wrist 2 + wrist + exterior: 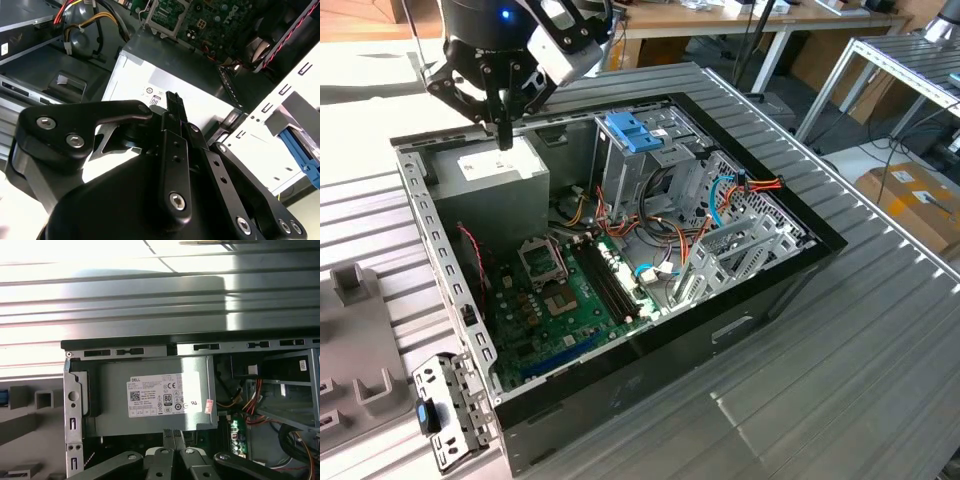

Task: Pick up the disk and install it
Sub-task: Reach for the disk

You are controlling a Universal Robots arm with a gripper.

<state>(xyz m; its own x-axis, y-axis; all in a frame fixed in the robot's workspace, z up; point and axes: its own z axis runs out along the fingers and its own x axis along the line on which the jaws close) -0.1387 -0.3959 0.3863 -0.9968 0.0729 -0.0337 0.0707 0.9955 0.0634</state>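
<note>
Tool (pixel 504 135) hangs empty, fingers pinched together, just above the grey power-supply box (pixel 490 172) in the open computer case (pixel 670 350). The disk (pixel 448 410) lies well apart, outside the case's corner, toward the exterior view's left.

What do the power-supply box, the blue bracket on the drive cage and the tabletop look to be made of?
Power-supply box: grey sheet metal, dull sheen, folded edges. Blue bracket: likely moulded plastic, even matte colour. Tabletop: probably aluminium, ribbed silvery surface reflecting light.
</note>
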